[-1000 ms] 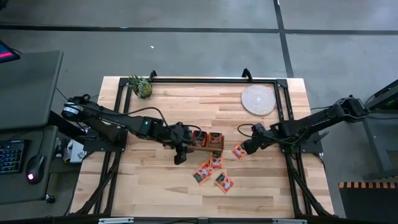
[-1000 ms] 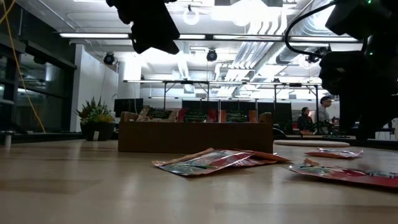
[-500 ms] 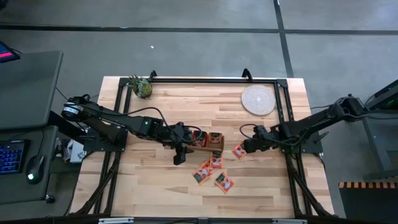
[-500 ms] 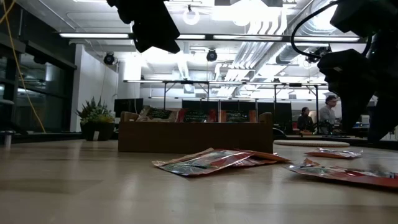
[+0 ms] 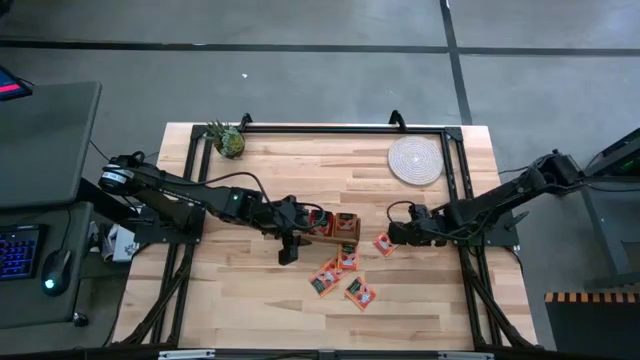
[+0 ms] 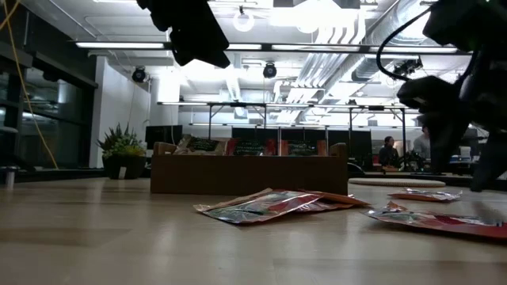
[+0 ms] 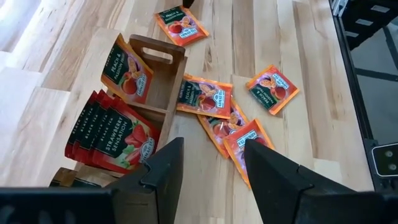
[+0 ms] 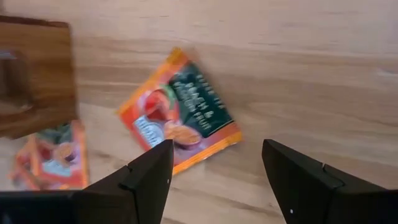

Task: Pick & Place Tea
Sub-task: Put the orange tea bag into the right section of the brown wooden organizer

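Note:
Several orange-red tea sachets stand in the brown wooden box (image 5: 327, 225) (image 7: 149, 81) (image 6: 249, 172). Others lie flat on the table on its near side (image 5: 347, 262) (image 7: 249, 146) (image 6: 269, 204). One lone sachet (image 5: 384, 243) (image 8: 180, 121) lies flat to the right of the box. My right gripper (image 5: 402, 236) (image 8: 217, 186) is open and hovers low just right of that sachet without touching it. My left gripper (image 5: 290, 247) (image 7: 211, 186) is open and raised above the table at the box's left end, empty.
A round pale woven mat (image 5: 415, 160) lies near the far right corner. A small pineapple-like plant (image 5: 227, 140) stands at the far left corner. A black frame (image 5: 320, 128) runs along the table's edges. Bare wood lies left of the box and along the near edge.
My right gripper has opened a little wider beside the lone sachet right of the box. The sachets and the box have stayed where they were.

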